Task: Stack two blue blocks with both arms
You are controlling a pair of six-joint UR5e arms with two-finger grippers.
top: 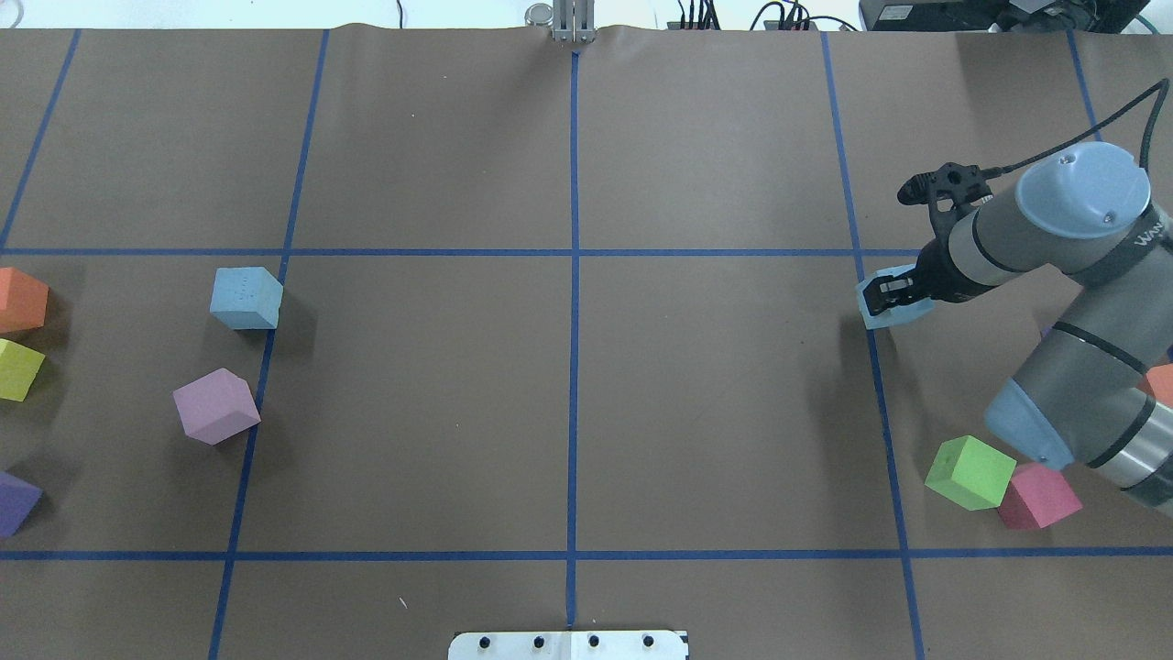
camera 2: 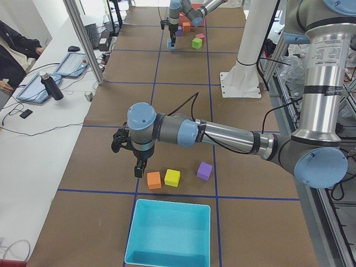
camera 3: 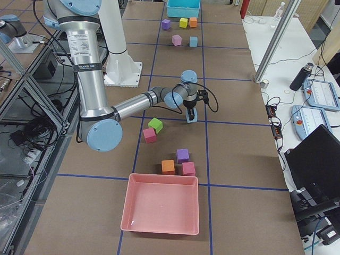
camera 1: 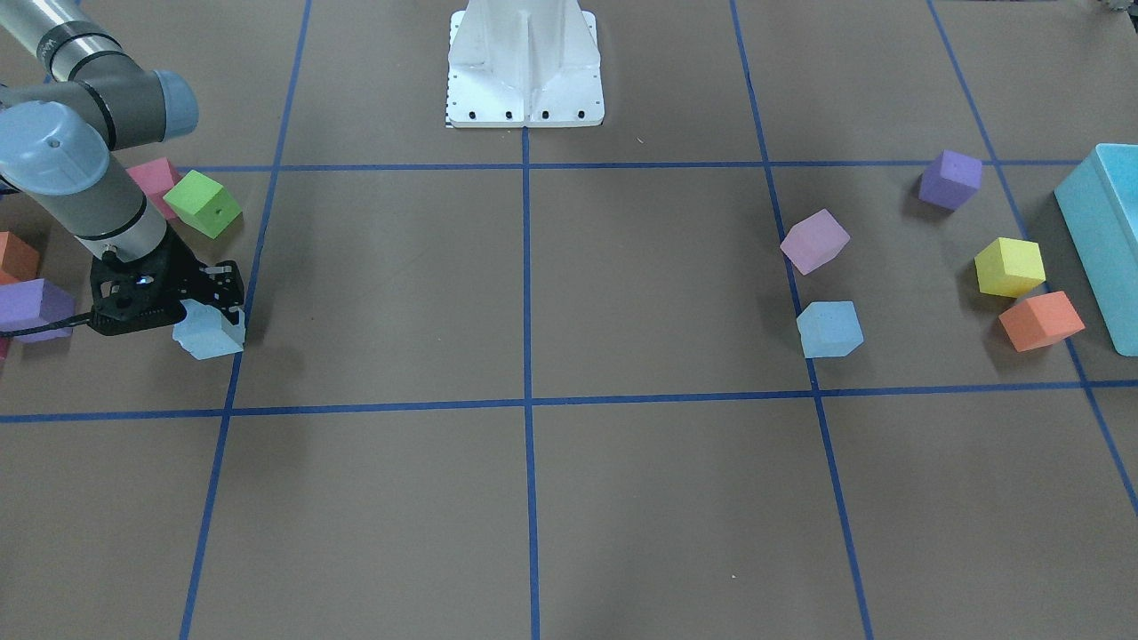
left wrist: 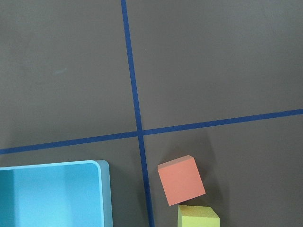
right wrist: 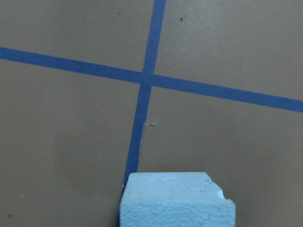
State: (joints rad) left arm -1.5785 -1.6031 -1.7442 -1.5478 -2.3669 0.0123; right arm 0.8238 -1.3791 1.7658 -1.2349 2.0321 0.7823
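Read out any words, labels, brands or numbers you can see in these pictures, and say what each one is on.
"WAN": white letters on the black band of the right arm, cut off at the overhead view's edge.
Marking on that arm's band in the front-facing view: too blurred to read.
On the gripped blue block and the free blue block: no lettering visible.

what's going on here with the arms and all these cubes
The right pincer is closed on one light-blue foam cube on the robot's right side; whether it is lifted is unclear. The other light-blue cube sits untouched on the left side, beside a pale pink cube. The left pincer hangs by the orange cube and yellow cube near the teal box; its jaws cannot be judged. Nothing is stacked yet.
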